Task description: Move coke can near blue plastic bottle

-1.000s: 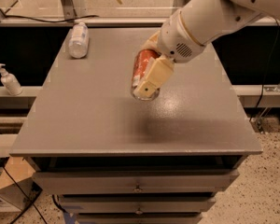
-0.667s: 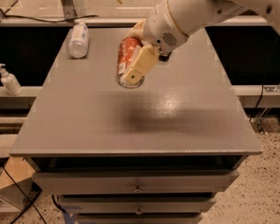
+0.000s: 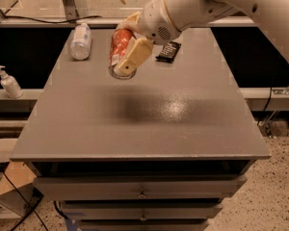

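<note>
My gripper (image 3: 125,49) is shut on the coke can (image 3: 118,47), a red can with a silver end. It holds the can above the grey table (image 3: 135,109), near the far middle, with the silver end pointing down toward me. The blue plastic bottle (image 3: 81,41) lies on its side at the table's far left corner, a short way left of the can. The white arm (image 3: 207,4) reaches in from the upper right.
A flat black snack packet (image 3: 168,51) lies on the table to the right of the gripper. A white pump-dispenser bottle (image 3: 9,83) stands on a ledge left of the table. Drawers sit below the table's front edge.
The gripper has carried the can to the left and toward the far side of the table, closer to the bottle. The black packet is now uncovered.
</note>
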### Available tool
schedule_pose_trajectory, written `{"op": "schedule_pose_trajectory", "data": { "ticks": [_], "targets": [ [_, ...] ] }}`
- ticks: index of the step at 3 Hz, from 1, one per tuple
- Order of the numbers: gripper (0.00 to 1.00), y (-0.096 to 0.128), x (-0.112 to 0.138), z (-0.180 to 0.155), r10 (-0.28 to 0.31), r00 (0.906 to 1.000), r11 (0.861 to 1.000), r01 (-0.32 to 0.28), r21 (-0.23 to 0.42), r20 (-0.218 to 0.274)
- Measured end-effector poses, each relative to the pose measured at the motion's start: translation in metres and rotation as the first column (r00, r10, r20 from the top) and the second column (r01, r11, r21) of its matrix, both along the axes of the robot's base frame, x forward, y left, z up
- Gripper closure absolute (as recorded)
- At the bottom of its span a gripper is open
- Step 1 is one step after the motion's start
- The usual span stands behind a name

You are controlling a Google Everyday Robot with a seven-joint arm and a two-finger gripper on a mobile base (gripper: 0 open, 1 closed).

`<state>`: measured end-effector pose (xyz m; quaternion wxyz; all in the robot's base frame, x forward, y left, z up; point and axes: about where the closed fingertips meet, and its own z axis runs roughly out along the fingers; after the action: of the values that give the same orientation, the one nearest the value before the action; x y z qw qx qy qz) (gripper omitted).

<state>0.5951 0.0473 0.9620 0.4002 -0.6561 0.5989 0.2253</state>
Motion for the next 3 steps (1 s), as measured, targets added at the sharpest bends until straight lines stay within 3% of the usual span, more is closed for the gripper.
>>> {"op": "schedule_pose_trajectory", "data": {
  "ticks": [1,2,3],
  "targets": [
    [1.0,-0.009,-0.014,-0.012,-0.033,0.9982,0.999,0.034,0.006,-0.049],
    [1.0,-0.011,-0.023,-0.032,-0.065,0.9949,0.995,0.07,0.069,-0.077],
    [1.0,-0.005,-0.003,-0.043,-0.085,0.9953,0.986,0.09,0.139,-0.048]
  ]
}}
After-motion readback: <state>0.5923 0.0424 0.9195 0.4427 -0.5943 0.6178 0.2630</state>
